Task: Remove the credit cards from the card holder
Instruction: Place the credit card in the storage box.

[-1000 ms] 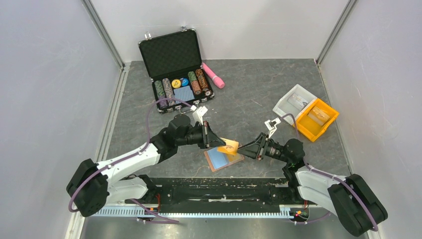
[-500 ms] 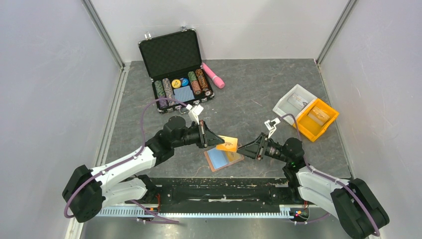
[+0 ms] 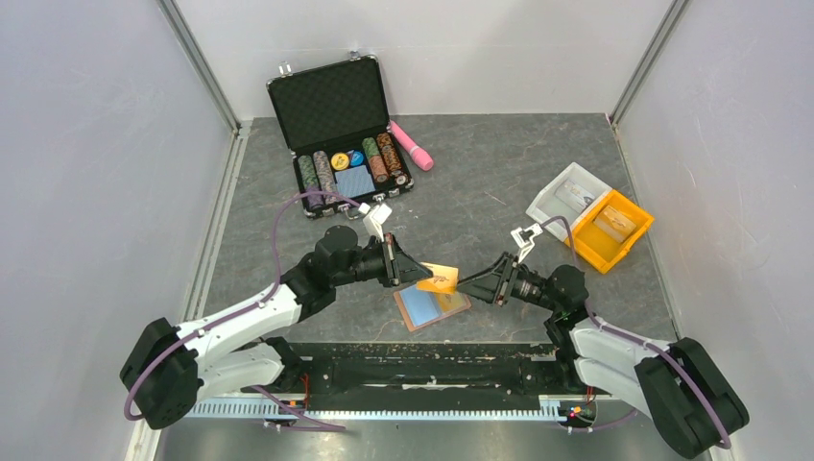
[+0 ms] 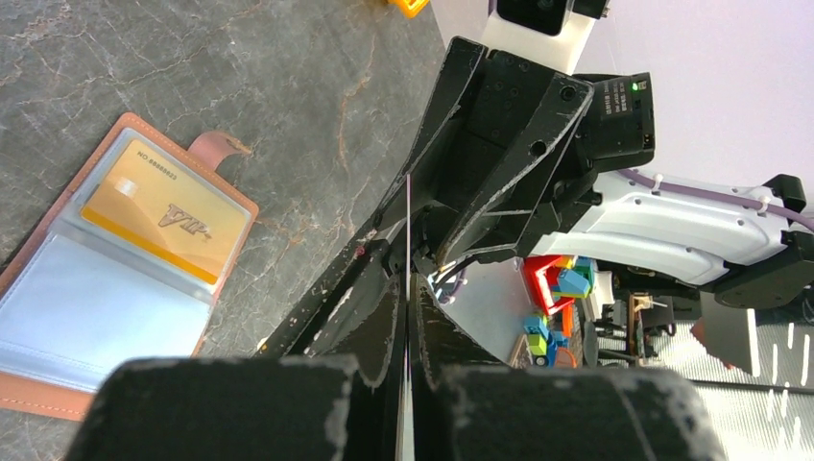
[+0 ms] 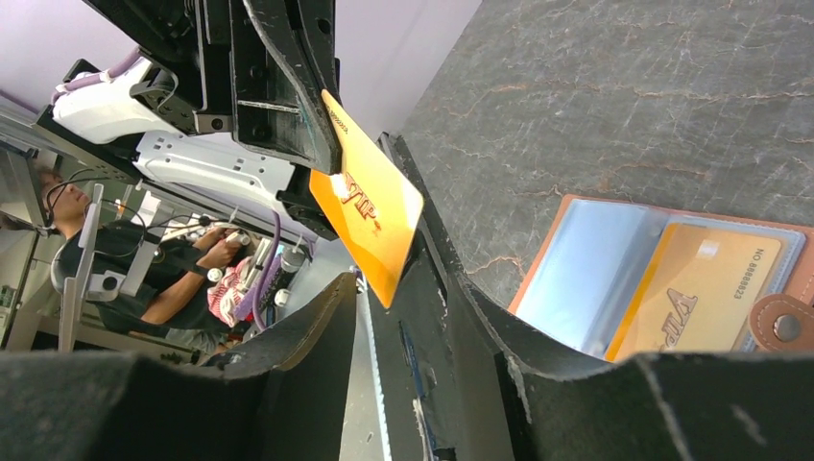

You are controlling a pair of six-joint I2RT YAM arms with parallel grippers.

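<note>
The brown card holder (image 3: 432,305) lies open on the table between the arms, its light blue pockets up. A gold card (image 4: 158,216) sits in one pocket and also shows in the right wrist view (image 5: 701,288). My left gripper (image 3: 420,275) is shut on an orange-yellow credit card (image 3: 440,278) and holds it above the holder. In the left wrist view the card is edge-on between the jaws (image 4: 408,274). My right gripper (image 3: 463,282) is open, and the card's free corner (image 5: 370,216) pokes between its fingers (image 5: 317,327).
An open black poker chip case (image 3: 341,134) stands at the back left with a pink cylinder (image 3: 411,144) beside it. A white bin (image 3: 566,197) and a yellow bin (image 3: 611,229) sit at the right. Grey walls close in both sides.
My left arm has drawn back a little with the orange card in it. My right gripper has stayed around the card's free end. The holder has not moved.
</note>
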